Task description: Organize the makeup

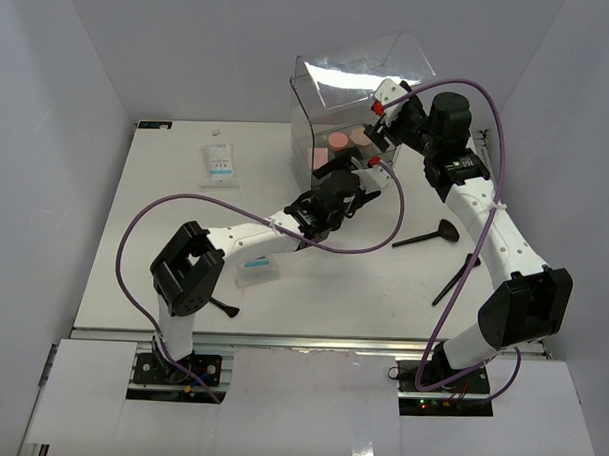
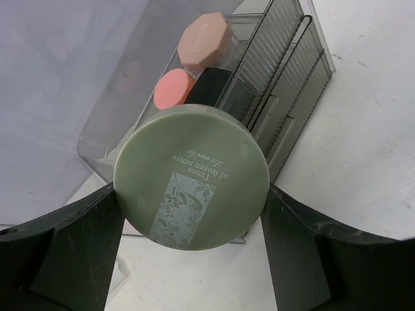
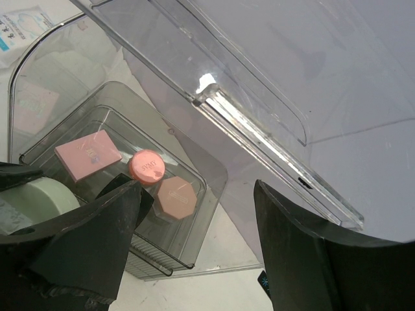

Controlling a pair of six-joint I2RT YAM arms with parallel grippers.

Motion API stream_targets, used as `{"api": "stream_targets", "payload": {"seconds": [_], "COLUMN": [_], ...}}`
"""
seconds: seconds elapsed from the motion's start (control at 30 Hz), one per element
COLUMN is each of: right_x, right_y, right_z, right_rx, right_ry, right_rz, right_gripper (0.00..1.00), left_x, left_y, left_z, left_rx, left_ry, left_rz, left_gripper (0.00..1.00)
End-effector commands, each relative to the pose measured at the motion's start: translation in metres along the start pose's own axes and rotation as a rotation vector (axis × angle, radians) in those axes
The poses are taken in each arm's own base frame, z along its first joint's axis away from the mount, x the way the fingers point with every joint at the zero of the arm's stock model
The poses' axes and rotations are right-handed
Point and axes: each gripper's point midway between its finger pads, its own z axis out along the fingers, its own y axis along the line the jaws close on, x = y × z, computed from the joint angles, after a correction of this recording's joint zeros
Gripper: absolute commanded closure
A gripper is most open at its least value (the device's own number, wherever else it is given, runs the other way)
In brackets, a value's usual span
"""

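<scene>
Left jaws clamp the green compact (image 2: 191,178) by its rim, held just before the box (image 2: 295,78), I judge ready for the top tray beside the pink compact (image 2: 173,89); my right jaws stand spread at the raised lid (image 3: 259,71), seemingly propping it open

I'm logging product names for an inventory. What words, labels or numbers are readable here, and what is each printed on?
"Times of frozen sense": on the lid of the round green compact, upside down in the left wrist view.
Cursive line beside it, same lid: too stylised to read with certainty.
Raised letters on the small pink round compact: too blurred to read.
Faint print on the pink square pad: unreadable.
Blue print on the white sachet: too small.
</scene>
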Motion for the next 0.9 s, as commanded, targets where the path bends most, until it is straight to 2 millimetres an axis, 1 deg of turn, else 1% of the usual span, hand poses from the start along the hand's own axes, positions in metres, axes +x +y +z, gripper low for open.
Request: {"api": "stream_targets", "payload": {"seconds": [0.0,0.23,0.3,0.4,0.57,0.77,0.87], "right_x": [-0.035,-0.041,-0.041,-0.04,-0.038,-0.038,-0.037], "right_y": [-0.024,-0.027,-0.027,-0.026,-0.026,-0.026,-0.025], "right_z": [-0.01,-0.01,-0.01,-0.01,-0.01,-0.009,-0.008], "right_rx": [0.065,0.068,0.068,0.065,0.066,0.063,0.063], "right_ry": [-0.072,-0.086,-0.088,-0.085,-0.081,-0.082,-0.081], "right_rz": [-0.039,-0.038,-0.037,-0.036,-0.034,-0.034,-0.034], "right_gripper": [0.23,0.23,0.23,0.23,0.23,0.23,0.23], "left_x": [-0.026,-0.037,-0.041,-0.04,-0.036,-0.022,-0.019], "left_y": [0.027,0.047,0.049,0.052,0.055,0.065,0.069], "left_z": [0.008,0.017,0.02,0.026,0.034,0.046,0.051], "left_rx": [-0.116,-0.193,-0.193,-0.202,-0.222,-0.268,-0.287], "left_ry": [-0.058,-0.091,-0.103,-0.103,-0.107,-0.087,-0.082], "left_rz": [0.013,-0.002,-0.007,-0.016,-0.028,-0.045,-0.05], "left_gripper": [0.9,0.9,0.9,0.9,0.89,0.89,0.88]}}
